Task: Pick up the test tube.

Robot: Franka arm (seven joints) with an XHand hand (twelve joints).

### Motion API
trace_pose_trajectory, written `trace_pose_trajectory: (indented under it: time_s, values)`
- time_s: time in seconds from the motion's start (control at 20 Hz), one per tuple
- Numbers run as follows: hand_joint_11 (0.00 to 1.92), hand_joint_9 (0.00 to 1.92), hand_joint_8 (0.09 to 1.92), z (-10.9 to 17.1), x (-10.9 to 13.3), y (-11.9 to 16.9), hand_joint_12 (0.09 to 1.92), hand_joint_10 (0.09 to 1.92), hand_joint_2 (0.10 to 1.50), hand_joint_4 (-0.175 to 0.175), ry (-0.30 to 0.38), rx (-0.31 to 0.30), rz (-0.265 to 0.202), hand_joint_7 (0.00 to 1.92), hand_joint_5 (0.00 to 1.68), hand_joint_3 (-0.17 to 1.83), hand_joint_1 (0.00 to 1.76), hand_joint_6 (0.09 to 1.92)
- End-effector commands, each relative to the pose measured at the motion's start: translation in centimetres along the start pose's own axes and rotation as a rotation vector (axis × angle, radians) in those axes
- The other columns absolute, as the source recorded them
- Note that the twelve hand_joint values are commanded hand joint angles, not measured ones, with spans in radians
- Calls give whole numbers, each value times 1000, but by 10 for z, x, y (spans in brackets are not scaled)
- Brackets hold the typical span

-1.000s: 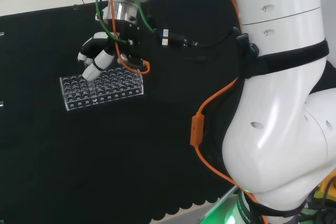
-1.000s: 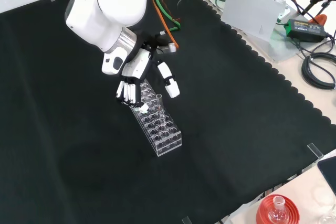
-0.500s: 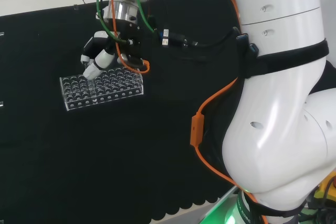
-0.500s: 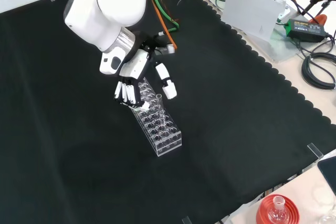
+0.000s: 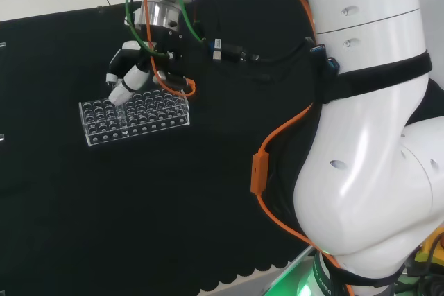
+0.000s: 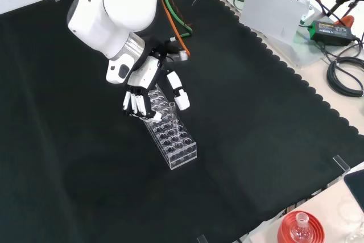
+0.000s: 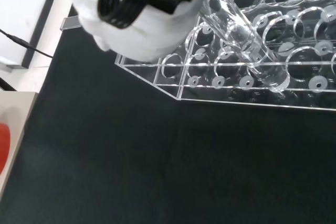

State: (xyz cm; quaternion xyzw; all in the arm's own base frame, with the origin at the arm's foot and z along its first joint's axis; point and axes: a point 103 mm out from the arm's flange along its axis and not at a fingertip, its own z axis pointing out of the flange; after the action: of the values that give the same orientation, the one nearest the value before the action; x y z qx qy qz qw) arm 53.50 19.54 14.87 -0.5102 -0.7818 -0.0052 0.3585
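A clear plastic rack [image 6: 172, 136] with several rows of round holes lies on the black cloth; in the head view the rack [image 5: 135, 116] sits left of the arm. The hand [image 6: 140, 90] hangs over the rack's far end, fingers curled on one side and thumb on the other. In the wrist view a clear test tube [image 7: 245, 44] slants across the rack [image 7: 210, 85], its upper part beside a blurred white finger of the hand [image 7: 142, 19] and its rounded end below the rack's top plate. The head view puts the hand [image 5: 127, 76] at the rack's back edge.
A red ribbed stand with a flask [image 6: 300, 229] stands off the cloth at the front view's bottom right. A white plate [image 6: 273, 11], a power brick [image 6: 326, 28] and coiled cables [image 6: 346, 75] lie beyond the cloth's scalloped edge. An orange cable [image 5: 261, 168] hangs along the arm.
The hand has crept slightly to the left in the front view, at about the same height. The rack has not moved.
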Motion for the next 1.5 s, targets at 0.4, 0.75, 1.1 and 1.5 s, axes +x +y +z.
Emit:
trace_pose_trajectory:
  time_s: [0.4,0.75,1.1,1.5]
  values:
    - [295,756,734,0,2,3,1491,765,851,-110,-16,-8,0,1044,1030,411,1148,896]
    - [358,841,706,-6,6,3,1462,720,919,-134,-24,-20,-7,1141,1114,265,1167,815]
    - [379,884,682,-8,7,2,1448,686,876,-143,-20,-30,-14,1173,1143,328,1175,780]
    - [394,912,671,-15,15,-12,1441,674,828,-148,-10,-61,-21,1210,1155,415,1178,781]
